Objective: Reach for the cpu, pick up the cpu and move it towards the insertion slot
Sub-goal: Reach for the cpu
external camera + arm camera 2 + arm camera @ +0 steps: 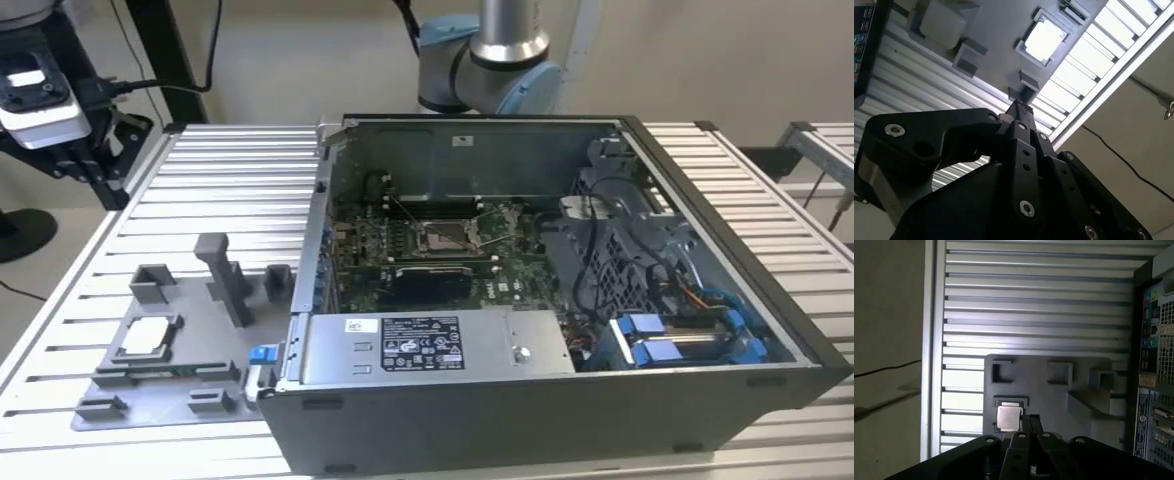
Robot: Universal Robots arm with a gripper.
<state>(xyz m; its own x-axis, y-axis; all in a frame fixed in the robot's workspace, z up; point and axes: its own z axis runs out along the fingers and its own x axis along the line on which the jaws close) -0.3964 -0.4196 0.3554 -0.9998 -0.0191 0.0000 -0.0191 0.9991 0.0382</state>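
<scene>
Nearest the lens in both wrist views is the gripper (1018,106); its black linkages converge to a single tip, the fingers are closed together, and nothing is held between them.

Beyond the tip, and apart from it, lies the cpu (1043,40); it rests flat, whitish face up, inside a raised square frame on the grey fixture plate (1054,395). The frame presumably fixes the chip's position and heading so it can be found at a known spot. In the first wrist view the fingertips line up just beside the chip's edge, which suggests an approach from above; no contact is made, so the reach appears unfinished and the pick not yet begun.

The other pockets and posts on the plate stand empty of chips. The plate sits on the slatted aluminium table (1029,305), just beside the computer case (534,420).

In the exterior view the case lies on its side with the side panel off, presumably to give access from above. The power supply (427,345) lies at its near edge. Beyond that is the green board carrying the insertion slot (445,236), a silvery frame round a dark centre, with no chip seated that I can make out. The cpu is well apart from the slot, with the case wall between them.

Farthest back stands the arm (501,50), behind the case.
</scene>
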